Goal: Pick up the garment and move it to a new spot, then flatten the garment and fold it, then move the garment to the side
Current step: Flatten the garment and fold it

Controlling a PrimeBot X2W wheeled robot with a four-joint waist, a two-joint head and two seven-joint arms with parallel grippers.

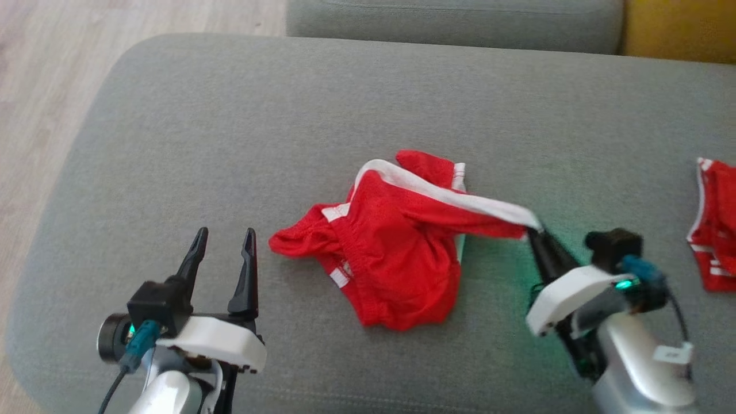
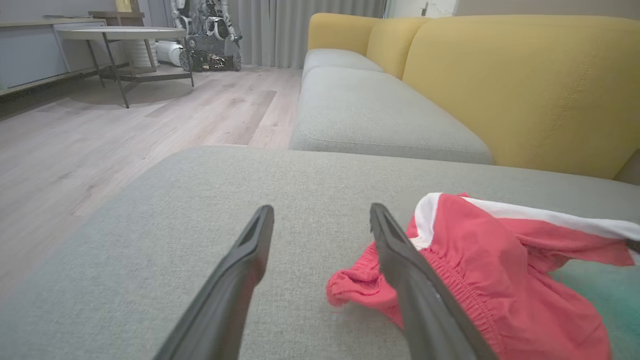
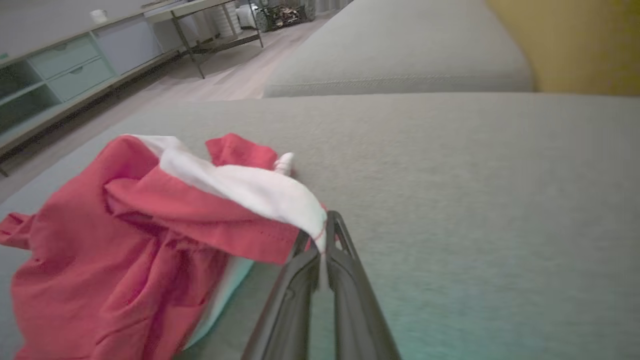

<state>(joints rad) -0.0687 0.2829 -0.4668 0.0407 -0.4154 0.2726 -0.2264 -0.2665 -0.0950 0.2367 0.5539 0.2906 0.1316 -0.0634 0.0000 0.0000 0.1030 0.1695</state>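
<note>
On the grey cushion (image 1: 230,115), right jaws pinch the garment (image 1: 391,253), apparently its hem; left jaws spread.

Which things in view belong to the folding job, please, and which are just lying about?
For the job:
- red garment, its white edge pinched in the shut right gripper
- left gripper, open, beside it
- grey cushion underneath

Lying about:
- second red garment, farther right on the cushion
- yellow backrest
- table
- drawers

Bare grey cushion (image 1: 230,144) left of and beyond the garment (image 1: 391,259); another red cloth (image 1: 713,230) at far right
</note>
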